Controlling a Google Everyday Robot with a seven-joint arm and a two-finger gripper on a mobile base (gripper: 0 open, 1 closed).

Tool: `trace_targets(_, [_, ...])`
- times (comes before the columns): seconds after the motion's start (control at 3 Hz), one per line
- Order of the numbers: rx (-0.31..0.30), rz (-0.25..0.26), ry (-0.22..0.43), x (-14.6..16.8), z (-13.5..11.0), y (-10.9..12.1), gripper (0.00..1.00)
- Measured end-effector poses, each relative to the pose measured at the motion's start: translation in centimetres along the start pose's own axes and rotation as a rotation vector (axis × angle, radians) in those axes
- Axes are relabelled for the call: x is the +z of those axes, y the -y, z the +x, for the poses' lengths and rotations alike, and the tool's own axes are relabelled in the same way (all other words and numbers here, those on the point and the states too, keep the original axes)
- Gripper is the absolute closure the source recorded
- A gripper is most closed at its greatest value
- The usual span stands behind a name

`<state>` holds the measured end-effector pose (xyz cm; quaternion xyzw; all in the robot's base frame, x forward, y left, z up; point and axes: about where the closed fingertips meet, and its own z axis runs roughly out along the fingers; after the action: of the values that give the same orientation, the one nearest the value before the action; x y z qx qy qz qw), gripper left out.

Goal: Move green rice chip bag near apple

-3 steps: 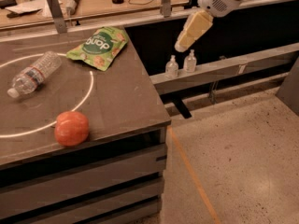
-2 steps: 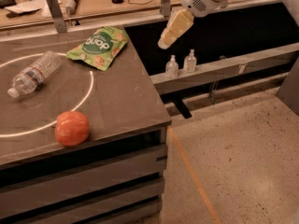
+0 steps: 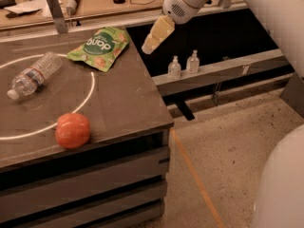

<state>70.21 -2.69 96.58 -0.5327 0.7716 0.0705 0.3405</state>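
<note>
The green rice chip bag (image 3: pixel 99 48) lies flat at the back right of the dark table (image 3: pixel 118 99), its dark green logo facing up. The apple (image 3: pixel 72 130) sits near the table's front edge, well apart from the bag. My gripper (image 3: pixel 156 36) hangs in the air just right of the bag, past the table's right edge, with its pale fingers pointing down and to the left. It holds nothing.
A clear plastic water bottle (image 3: pixel 33 75) lies on its side at the table's left. A white circle is painted on the table top. Two small pump bottles (image 3: pixel 183 64) stand on a low shelf to the right. A cluttered bench runs behind.
The gripper has moved left and slightly down, from above the small bottles on the shelf to close beside the bag's right edge. The bag, apple and bottle have not moved.
</note>
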Motion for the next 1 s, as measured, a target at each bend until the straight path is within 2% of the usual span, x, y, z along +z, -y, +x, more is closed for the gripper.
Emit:
trace_targets(0.67, [-0.008,0.004,0.003,0.9,-0.4,-0.1,0.0])
trace_targets(1.0, [-0.024,0.01,0.057,4.0,-1.9,0.1,0.0])
